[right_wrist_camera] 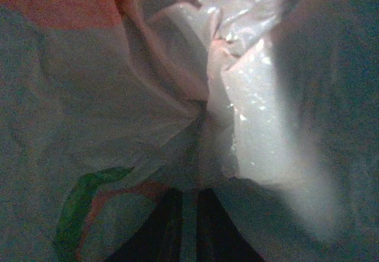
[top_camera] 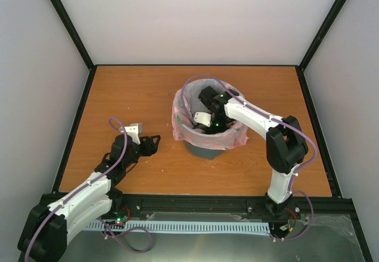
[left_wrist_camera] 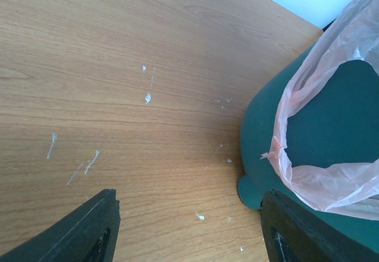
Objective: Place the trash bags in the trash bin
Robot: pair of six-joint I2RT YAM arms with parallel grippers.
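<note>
Pink bag [top_camera: 179,118] lining bin [top_camera: 204,150], right gripper [right_wrist_camera: 189,223] half-buried

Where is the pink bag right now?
In the top view the bag sits in the mouth of the bin, right of the middle of the table, its edges draped over the rim. The right arm reaches down into it.

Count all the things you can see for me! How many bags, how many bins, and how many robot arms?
Pink trash bag: 1
Teal-green trash bin: 1
Robot arms: 2 (left arm, right arm)
Total: 4
</note>
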